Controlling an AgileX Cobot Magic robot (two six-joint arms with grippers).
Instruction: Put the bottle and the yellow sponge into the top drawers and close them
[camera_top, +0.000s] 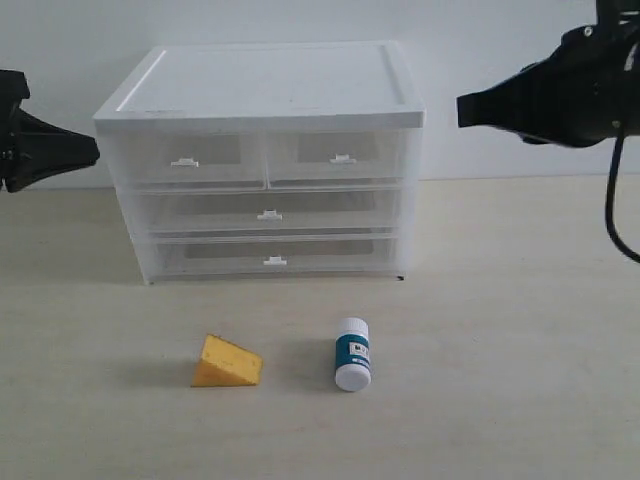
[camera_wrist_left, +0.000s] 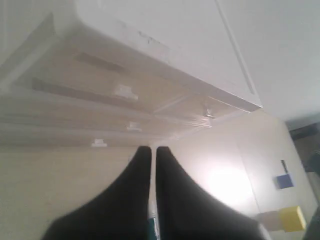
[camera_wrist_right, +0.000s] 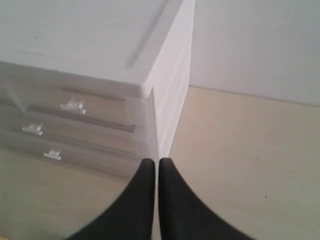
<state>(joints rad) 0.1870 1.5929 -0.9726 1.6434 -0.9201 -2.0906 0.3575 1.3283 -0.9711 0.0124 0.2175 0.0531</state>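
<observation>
The yellow sponge (camera_top: 226, 363), a wedge, lies on the table in front of the white cabinet (camera_top: 270, 85). To its right lies the bottle (camera_top: 352, 353), white with a teal label, on its side. Both top drawers, left (camera_top: 184, 161) and right (camera_top: 343, 158), are pushed in. My left gripper (camera_top: 93, 152) hovers left of the cabinet at top-drawer height, shut and empty (camera_wrist_left: 153, 149). A teal sliver of the bottle (camera_wrist_left: 151, 227) shows between its fingers, far below. My right gripper (camera_top: 462, 110) hangs above and right of the cabinet, shut with nothing in it (camera_wrist_right: 153, 162).
Two full-width drawers (camera_top: 269, 214) (camera_top: 274, 261) sit below the top pair, both pushed in. A white wall stands close behind the cabinet. A black cable (camera_top: 612, 215) droops from the right arm. Off to the side, a blue block (camera_wrist_left: 284, 181) and a yellow block (camera_wrist_left: 292, 217) show.
</observation>
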